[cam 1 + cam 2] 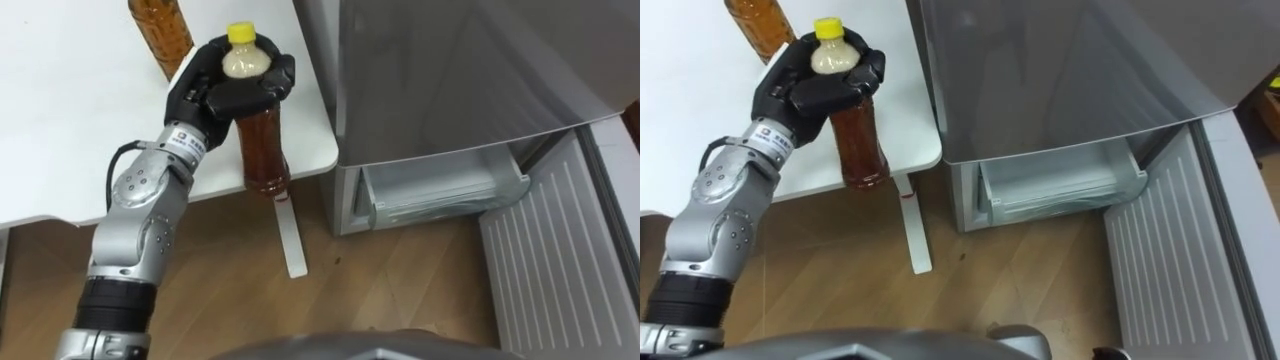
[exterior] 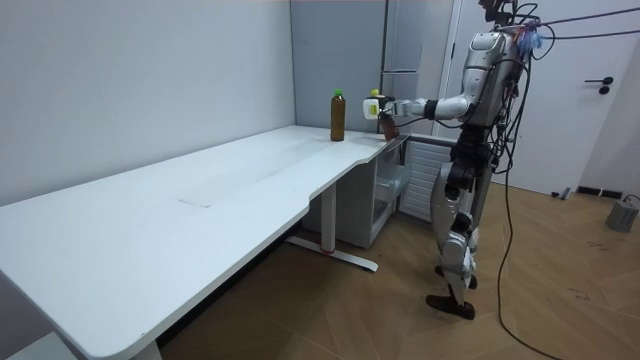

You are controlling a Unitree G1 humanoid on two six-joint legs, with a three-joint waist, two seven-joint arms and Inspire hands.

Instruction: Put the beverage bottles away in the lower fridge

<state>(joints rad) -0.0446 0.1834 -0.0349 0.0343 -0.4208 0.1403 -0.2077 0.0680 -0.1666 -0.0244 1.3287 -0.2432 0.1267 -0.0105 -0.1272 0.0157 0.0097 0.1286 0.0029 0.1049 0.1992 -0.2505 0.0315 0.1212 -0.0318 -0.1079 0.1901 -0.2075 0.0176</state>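
1. You are holding a yellow-capped bottle (image 1: 264, 150) of amber drink in the left robot hand (image 1: 225, 90). The fingers are curling round its neck and shoulder just under the cap, and the body is hanging below the palm.
2. The bottle is hanging at the corner of the white tabletop (image 1: 70, 120) nearest the fridge. Its base is looking clear of the surface and is tipping slightly.
3. A second amber bottle (image 1: 160, 35) is standing on the tabletop just behind the hand. You are best drawing the held bottle away from it, toward the fridge, so that nothing is getting knocked.
4. The lower fridge compartment (image 1: 440, 190) is standing open low on your right. A clear drawer is showing inside, and the fridge door (image 1: 560, 260) is swung wide beyond it.
5. In the room view you are standing upright at the tabletop's end beside the fridge. The opening is sitting well below the hand, so this step is likely calling for a turn to the right and a deep bend.
6. Because the grip is high on the neck, the bottle may be swinging as you move. Going slowly and holding it upright should be helping.
7. You should be aiming for the drawer's open middle, clear of its front lip, and loosening the fingers only once the base is resting.
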